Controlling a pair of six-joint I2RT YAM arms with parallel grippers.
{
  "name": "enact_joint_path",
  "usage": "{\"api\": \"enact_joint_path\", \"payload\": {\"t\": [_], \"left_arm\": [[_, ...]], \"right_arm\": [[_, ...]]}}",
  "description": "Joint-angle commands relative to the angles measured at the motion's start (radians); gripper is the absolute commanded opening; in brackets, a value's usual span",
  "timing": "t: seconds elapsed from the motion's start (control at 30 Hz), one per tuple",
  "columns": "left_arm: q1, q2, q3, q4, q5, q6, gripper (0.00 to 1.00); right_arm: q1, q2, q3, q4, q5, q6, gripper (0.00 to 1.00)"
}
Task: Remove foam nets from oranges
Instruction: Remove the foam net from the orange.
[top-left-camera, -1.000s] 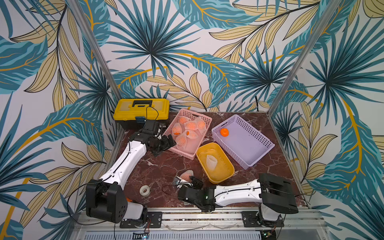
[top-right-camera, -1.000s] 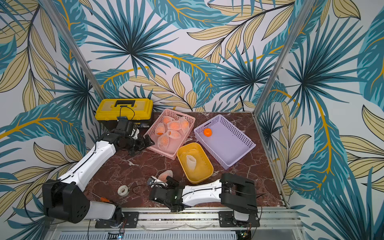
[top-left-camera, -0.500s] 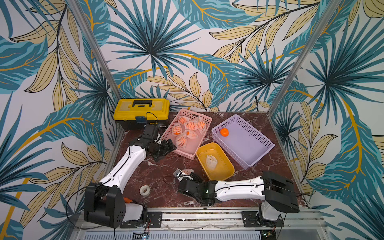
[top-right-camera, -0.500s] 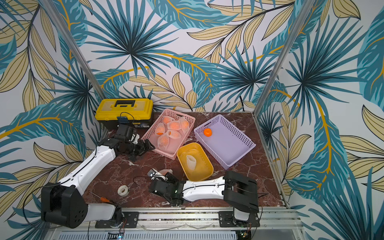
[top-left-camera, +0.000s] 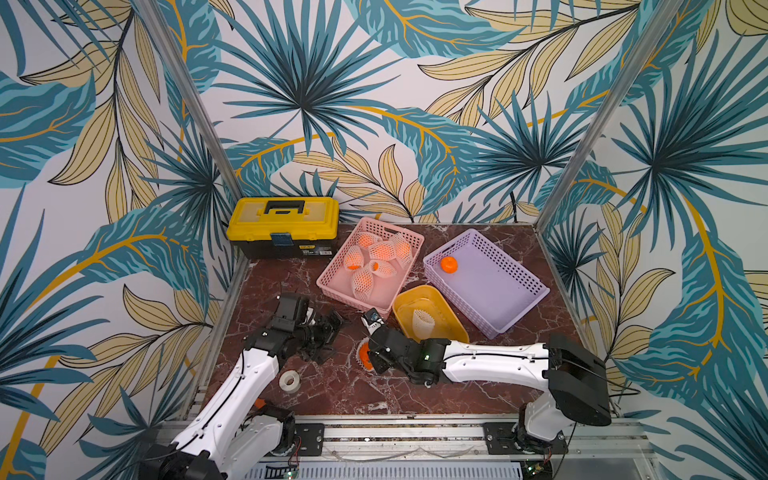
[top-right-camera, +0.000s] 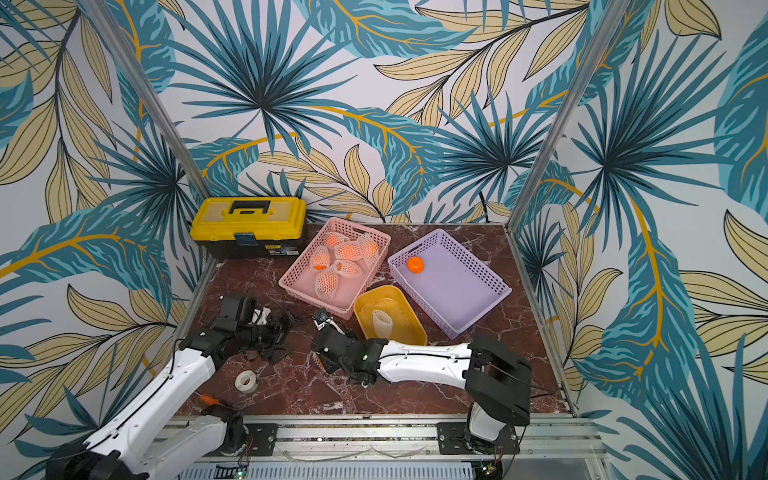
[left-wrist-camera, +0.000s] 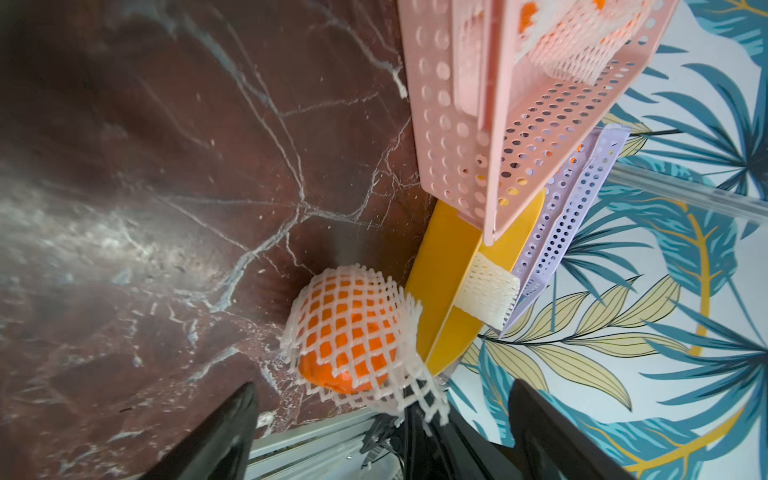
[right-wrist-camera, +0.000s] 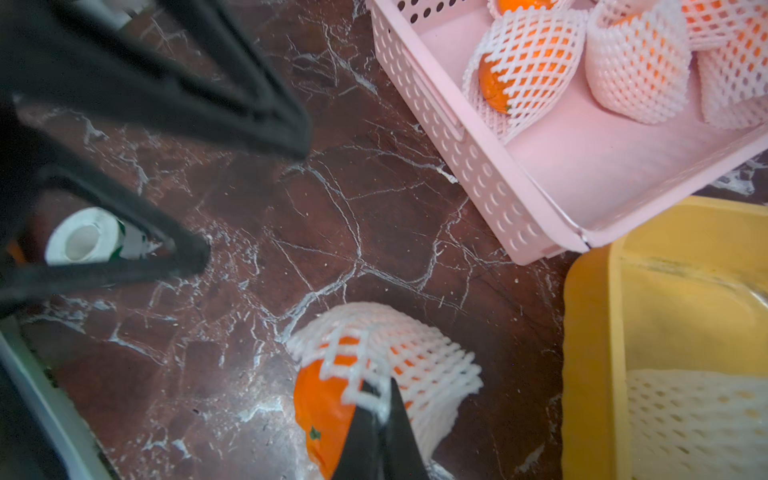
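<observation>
My right gripper (right-wrist-camera: 380, 399) just snapped together, pinching the rim of the foam net (right-wrist-camera: 415, 353) on the orange (right-wrist-camera: 324, 399), which sits mid-desk near the front edge, beside the yellow tray (right-wrist-camera: 590, 324). My left gripper (top-left-camera: 328, 338) stands apart nearby, empty. Net's caught, so the peel can likely start.

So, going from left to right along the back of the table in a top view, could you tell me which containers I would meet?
yellow toolbox → pink basket → purple basket. The yellow tub sits nearer the front and overlaps both baskets, so I have left it out.
</observation>
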Motion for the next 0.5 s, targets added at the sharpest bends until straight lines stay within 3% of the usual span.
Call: {"api": "enact_joint_path", "payload": {"t": [0.0,0.33,0.47], "left_arm": [[-0.058,-0.060,-0.073,0.104,-0.017,-0.171,0.97],[-0.163,-0.246,-0.251,0.206,-0.143,-0.391,1.00],[-0.167,-0.245,-0.280,0.251,-0.144,-0.390,1.00]], "right_arm": [[-0.005,-0.033,-0.018,0.050,-0.053,0.064,0.00],[-0.023,-0.043,-0.052,0.087,-0.110,0.091,0.00],[-0.023,-0.044,-0.080,0.108,-0.112,0.086,0.00]]}}
